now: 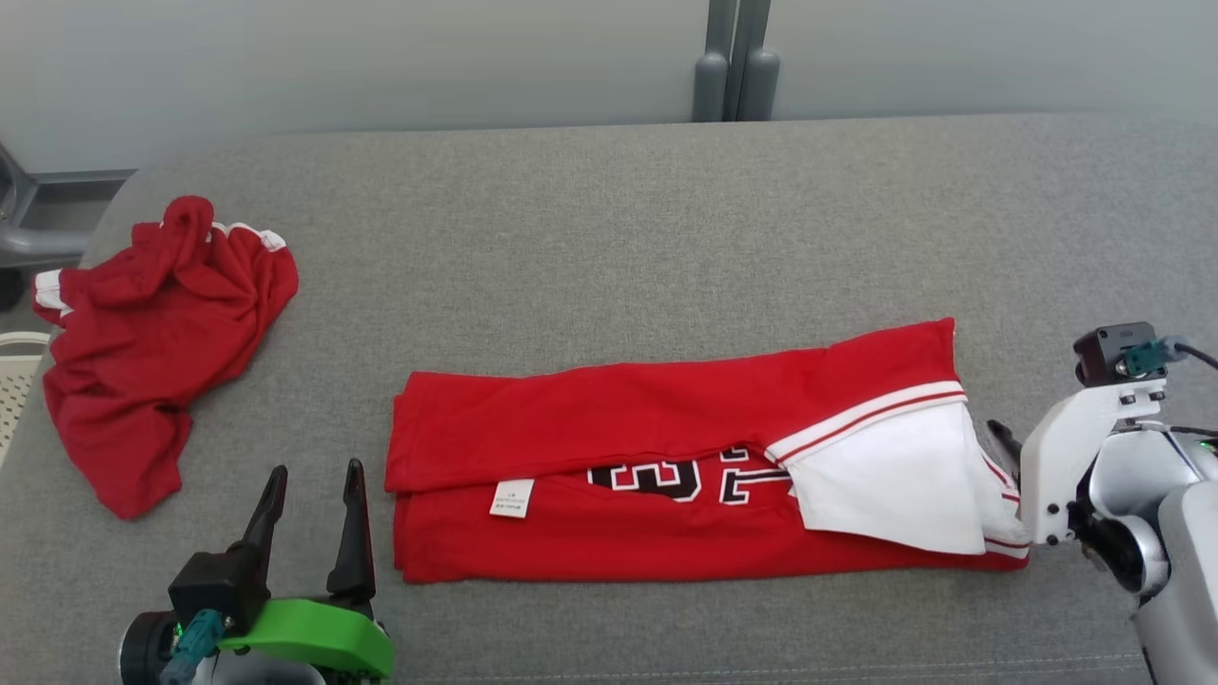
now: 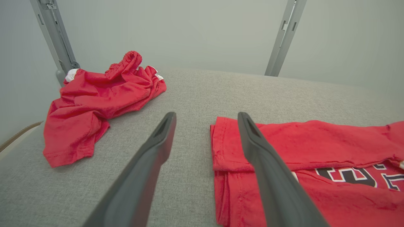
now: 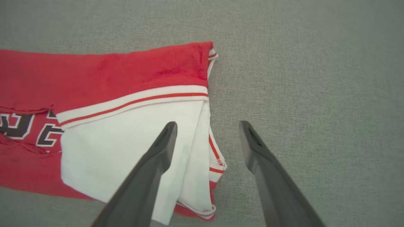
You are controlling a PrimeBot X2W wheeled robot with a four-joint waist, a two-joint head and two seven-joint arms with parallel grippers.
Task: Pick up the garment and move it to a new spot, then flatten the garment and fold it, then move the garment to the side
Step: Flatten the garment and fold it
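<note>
The jersey [image 1: 666, 533] is laid on the grey top [image 1: 609, 238], near the front edge and right of the middle, folded lengthwise into a long red band. Its upper flap is folded down over the front, and part of a black, white-edged number [image 1: 685, 476] is shown below the flap's edge. A small white label [image 1: 511, 498] is seen near the left end. At the right end a white sleeve [image 1: 885, 476], trimmed with red and white stripes, is turned across the band.

The left gripper [image 1: 316, 468] is held just beside the jersey's left end, its fingers spread apart with nothing between them. In the left wrist view one finger is seen across the jersey's corner and the other over bare top; the cloth is not touched.

The right gripper [image 3: 208, 124] is held at the jersey's right end, its fingers likewise parted and nothing gripped. The sleeve's edge is straddled by them in the right wrist view.

A second red garment [image 1: 152, 352] is seen crumpled at the top's far left, well apart from the jersey.
</note>
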